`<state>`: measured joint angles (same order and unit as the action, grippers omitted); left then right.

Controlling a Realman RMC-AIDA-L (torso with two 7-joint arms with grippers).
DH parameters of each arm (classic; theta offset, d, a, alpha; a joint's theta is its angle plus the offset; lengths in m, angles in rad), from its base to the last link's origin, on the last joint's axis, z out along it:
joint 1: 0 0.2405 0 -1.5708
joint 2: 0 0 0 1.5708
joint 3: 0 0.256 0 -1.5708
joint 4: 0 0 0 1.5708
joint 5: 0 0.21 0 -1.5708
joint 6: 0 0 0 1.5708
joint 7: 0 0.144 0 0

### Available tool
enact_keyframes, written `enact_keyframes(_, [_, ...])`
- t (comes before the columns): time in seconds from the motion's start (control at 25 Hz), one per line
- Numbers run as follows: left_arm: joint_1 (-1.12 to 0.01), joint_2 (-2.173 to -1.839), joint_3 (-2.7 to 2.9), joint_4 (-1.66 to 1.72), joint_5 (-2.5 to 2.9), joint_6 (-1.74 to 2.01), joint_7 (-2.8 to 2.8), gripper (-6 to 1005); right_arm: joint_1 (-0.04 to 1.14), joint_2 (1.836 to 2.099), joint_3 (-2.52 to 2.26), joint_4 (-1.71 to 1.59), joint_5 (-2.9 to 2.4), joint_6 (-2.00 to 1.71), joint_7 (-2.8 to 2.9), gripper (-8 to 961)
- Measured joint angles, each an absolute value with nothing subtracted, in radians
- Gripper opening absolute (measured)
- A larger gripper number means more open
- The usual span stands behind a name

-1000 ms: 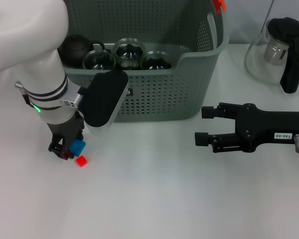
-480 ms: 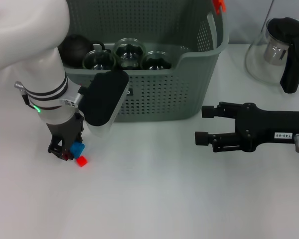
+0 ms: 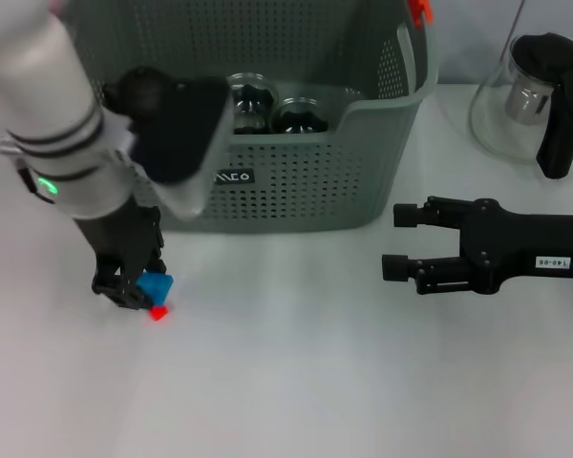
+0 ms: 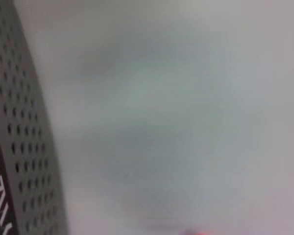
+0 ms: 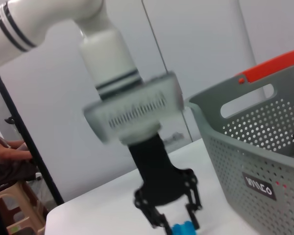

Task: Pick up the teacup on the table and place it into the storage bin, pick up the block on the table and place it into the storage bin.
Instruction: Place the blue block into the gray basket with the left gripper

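Note:
My left gripper (image 3: pixel 138 291) stands low over the table in front of the storage bin's left corner, shut on a small blue block (image 3: pixel 156 284) that sits tilted between its fingers. A red block (image 3: pixel 158 312) lies on the table just under the blue one. The right wrist view shows the same left gripper (image 5: pixel 179 223) with the blue block (image 5: pixel 185 227) at its tips. The grey-green storage bin (image 3: pixel 363 153) holds two visible glass teacups (image 3: pixel 253 95) and a dark teapot (image 3: pixel 143 88). My right gripper (image 3: pixel 401 243) hovers open to the right of the bin, holding nothing.
A glass pitcher with a black handle (image 3: pixel 540 95) stands at the far right. The bin's perforated wall (image 4: pixel 19 147) is close beside the left wrist. White table (image 3: pixel 296 382) stretches in front of both arms.
The left arm has swung up and to the left, its wrist now covering the bin's left front. The blue block has tilted in its gripper. The right gripper shifted slightly right.

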<state>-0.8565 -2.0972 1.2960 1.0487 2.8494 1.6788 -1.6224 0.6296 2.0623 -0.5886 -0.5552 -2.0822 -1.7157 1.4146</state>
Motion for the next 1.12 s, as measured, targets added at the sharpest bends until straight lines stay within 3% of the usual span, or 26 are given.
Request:
enact_keyframes(0.32, [-0.858,-2.128,0.914,1.261,2.681,2.049,-1.633,429,0.615,2.027,-0.609,-0.561,-2.089,-1.768,1.412,945])
enact_keyframes(0.64, [-0.856,-2.136,0.798,1.411,2.391,1.983,-1.812,449,0.607,1.993,-0.629,-0.568,-2.091,-1.812,1.402,945])
enact_keyframes(1.12, [-0.926,-2.046,0.897,1.171,2.533,1.320,-2.223,480,0.618,1.994,-0.646,-0.569,-2.091,-1.816,1.391,944])
